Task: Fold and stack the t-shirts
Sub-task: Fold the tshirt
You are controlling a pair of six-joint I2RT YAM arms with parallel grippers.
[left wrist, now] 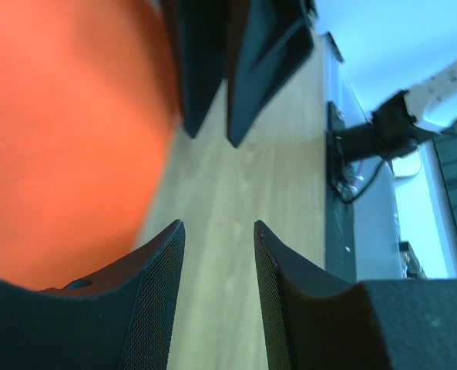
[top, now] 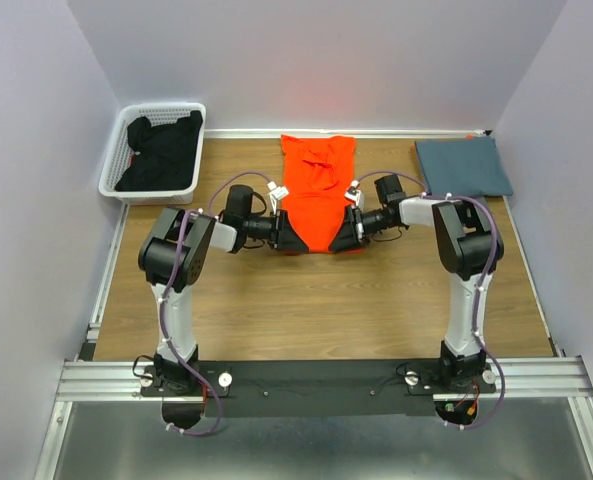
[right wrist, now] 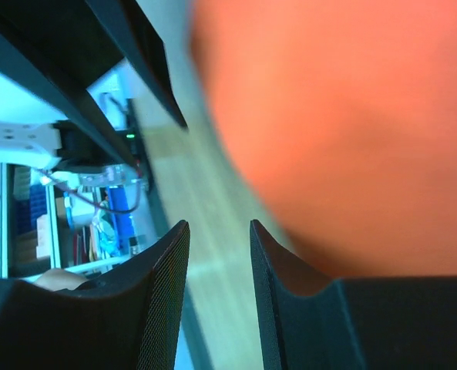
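Orange t-shirt flat on table, centre toward 12 o'clock; left claw at its 7 o'clock corner, right claw at 5 o'clock corner; both spread, wood visible between fingers; slate t-shirt folded at 2 o'clock.

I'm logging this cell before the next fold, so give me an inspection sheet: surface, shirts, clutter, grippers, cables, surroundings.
Surface: wooden table, no damage seen.
Job's things: orange t-shirt lying mid-table, narrowed by folds; blue-grey t-shirt folded at the far right.
Clutter: white basket far left, holding black cloth.
Grippers: left gripper and right gripper open at the orange shirt's near corners, wood showing between the jaws.
Cables: purple cables run along both arms.
Surroundings: plain walls; aluminium rail under the arm bases.
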